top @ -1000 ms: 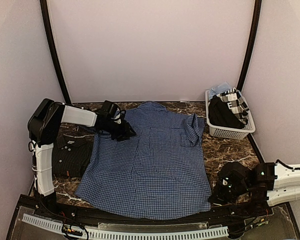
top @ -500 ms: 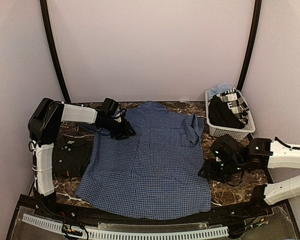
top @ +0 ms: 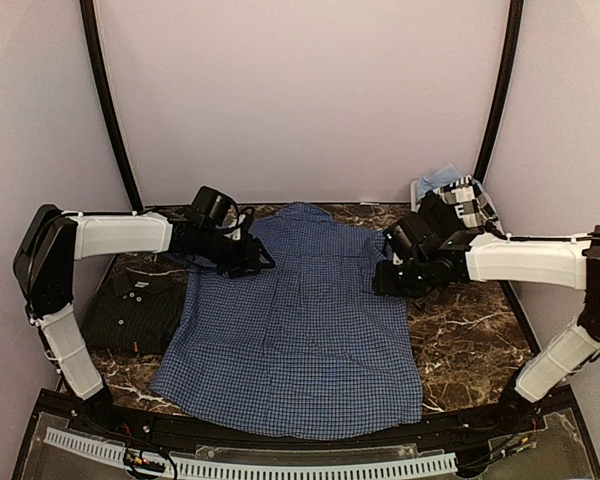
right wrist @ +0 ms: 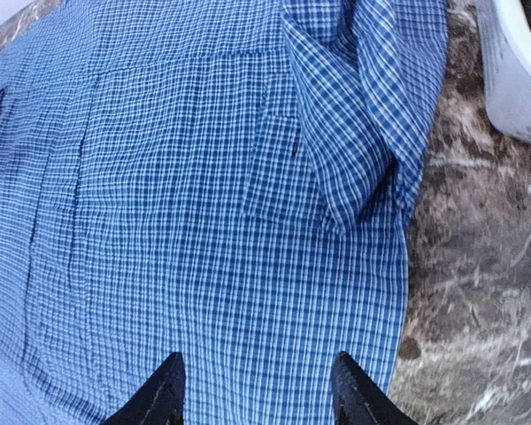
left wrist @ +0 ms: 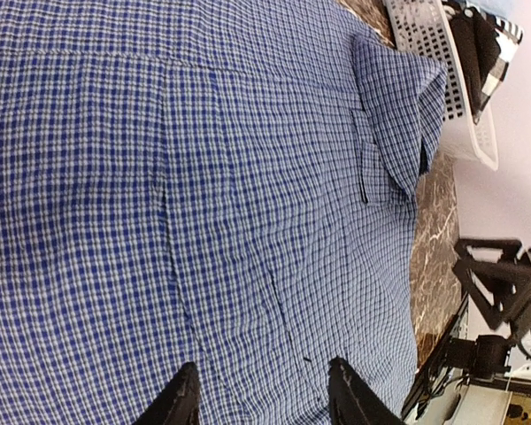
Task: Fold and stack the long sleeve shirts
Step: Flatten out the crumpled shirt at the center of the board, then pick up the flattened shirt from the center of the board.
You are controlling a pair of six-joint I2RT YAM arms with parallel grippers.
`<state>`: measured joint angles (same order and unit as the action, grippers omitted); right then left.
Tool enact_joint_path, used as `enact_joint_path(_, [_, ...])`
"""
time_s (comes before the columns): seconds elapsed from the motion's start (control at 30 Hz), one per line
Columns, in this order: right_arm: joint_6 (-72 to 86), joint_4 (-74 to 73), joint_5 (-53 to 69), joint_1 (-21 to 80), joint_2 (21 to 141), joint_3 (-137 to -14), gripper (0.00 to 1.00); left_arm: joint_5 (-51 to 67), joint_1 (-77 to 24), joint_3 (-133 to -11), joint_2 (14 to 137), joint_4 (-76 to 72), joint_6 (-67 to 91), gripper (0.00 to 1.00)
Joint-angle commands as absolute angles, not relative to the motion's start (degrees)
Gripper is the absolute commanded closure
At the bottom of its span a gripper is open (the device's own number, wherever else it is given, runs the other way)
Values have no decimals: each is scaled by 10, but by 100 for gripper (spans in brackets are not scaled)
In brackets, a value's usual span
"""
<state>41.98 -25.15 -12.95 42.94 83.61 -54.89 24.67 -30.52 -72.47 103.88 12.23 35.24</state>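
The blue checked long sleeve shirt (top: 300, 320) lies spread flat on the marble table, its right sleeve (top: 388, 255) folded in over the body. A near-black shirt (top: 140, 305) lies folded to its left. My left gripper (top: 258, 262) hovers open over the blue shirt's upper left part; in the left wrist view its fingers (left wrist: 181, 403) straddle bare checked cloth (left wrist: 248, 221). My right gripper (top: 382, 282) hangs open over the shirt's right edge, just below the folded sleeve (right wrist: 363, 106). The right wrist view shows only cloth (right wrist: 203, 266) between its fingertips (right wrist: 170, 381).
A white slatted basket (top: 460, 264) holding dark and striped clothes stands at the back right, close behind my right arm, and shows in both wrist views (left wrist: 425, 53) (right wrist: 513, 71). Bare marble (top: 470, 330) lies right of the shirt. Walls close in the back and sides.
My right arm has swung from the front right corner up to the shirt's right side, and its jaws have opened. My left arm has stretched out more, its gripper staying over the upper left.
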Motion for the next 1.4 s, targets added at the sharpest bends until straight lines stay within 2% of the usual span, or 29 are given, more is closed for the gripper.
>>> enact_joint_path(0.0, [337, -209, -166, 392, 902, -592, 48, 229, -334, -677, 983, 115, 358, 51])
enact_joint_path(0.27, [310, -174, -133, 344, 980, -623, 52, 220, -356, -632, 929, 106, 380, 51])
enact_joint_path(0.7, [302, -159, -119, 325, 1062, -668, 57, 207, -378, -634, 924, 99, 392, 51])
enact_joint_path(1.27, [295, -179, -163, 325, 1081, -660, 59, 164, -418, -677, 952, 95, 381, 51])
enact_joint_path(1.37, [290, -181, -158, 325, 1089, -666, 63, 165, -422, -683, 960, 83, 381, 51])
